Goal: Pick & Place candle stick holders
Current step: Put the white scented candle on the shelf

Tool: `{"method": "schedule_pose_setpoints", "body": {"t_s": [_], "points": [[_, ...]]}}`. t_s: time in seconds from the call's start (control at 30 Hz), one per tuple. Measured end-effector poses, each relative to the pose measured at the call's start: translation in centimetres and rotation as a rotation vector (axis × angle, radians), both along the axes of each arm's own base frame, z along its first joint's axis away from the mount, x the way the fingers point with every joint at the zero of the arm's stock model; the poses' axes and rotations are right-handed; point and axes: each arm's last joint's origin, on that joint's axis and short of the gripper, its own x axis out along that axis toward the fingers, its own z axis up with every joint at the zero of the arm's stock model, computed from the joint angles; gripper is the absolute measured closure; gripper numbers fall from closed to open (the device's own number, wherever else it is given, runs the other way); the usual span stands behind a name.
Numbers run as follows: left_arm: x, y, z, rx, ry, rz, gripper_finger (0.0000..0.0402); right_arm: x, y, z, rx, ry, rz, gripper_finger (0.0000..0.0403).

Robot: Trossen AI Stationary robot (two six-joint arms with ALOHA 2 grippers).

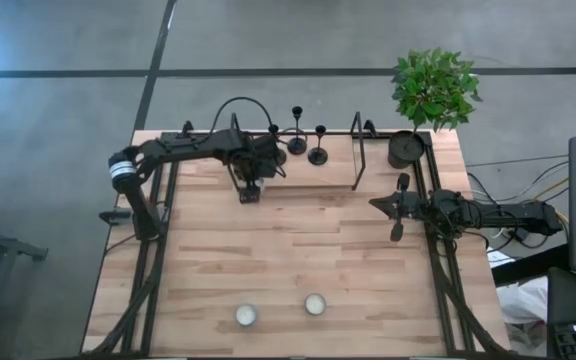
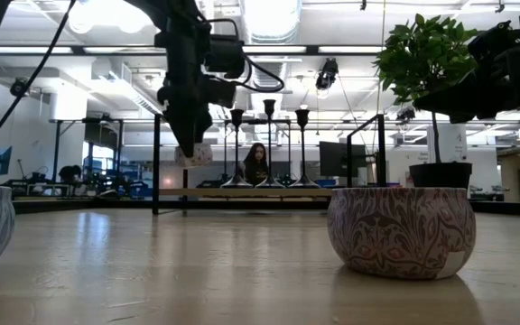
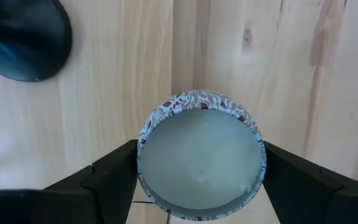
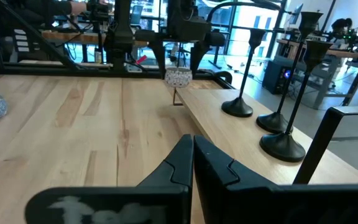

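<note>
Left gripper (image 3: 199,186) is what I'm working with: its two dark fingers (image 3: 107,171) are clamped on a small round patterned candle tin (image 3: 199,158), lifted clear of the wooden table (image 1: 298,250). I can read no writing or brand on it, only a leafy red-and-blue pattern round the rim.

Using the candle stick holders (image 1: 296,135) as my landmark: in the high view the three black holders stand close together at the table's far edge, and the left gripper (image 1: 251,190) with the tin hangs just beside them, on the near side. One holder's round base (image 3: 20,37) shows on the wood in the left wrist view, apart from the tin.

Right gripper (image 4: 191,155) has its fingers pressed together, holding nothing, well apart from the holders.

Two more tins (image 1: 246,316) sit at the near edge; the low view shows them large, the nearer one (image 2: 403,230) blocking part of the table. A potted plant (image 1: 430,90) and a black frame (image 1: 358,150) stand beside the holders. The low view shows a person (image 2: 256,164) in the room beyond them.
</note>
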Motion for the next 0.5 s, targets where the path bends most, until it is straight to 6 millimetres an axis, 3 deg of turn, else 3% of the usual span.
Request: {"method": "schedule_pose_setpoints", "body": {"t_s": [0.3,0.5], "points": [[-0.3,1.3,0.0,0.017,-0.02,0.002,0.0104,0.0,0.0,0.0,0.0,0.0,0.0,0.0394],[0.4,2.1,-1.2,-0.003,0.031,-0.004,0.0104,0.0,0.0,0.0,0.0,0.0,0.0,0.0394]]}}
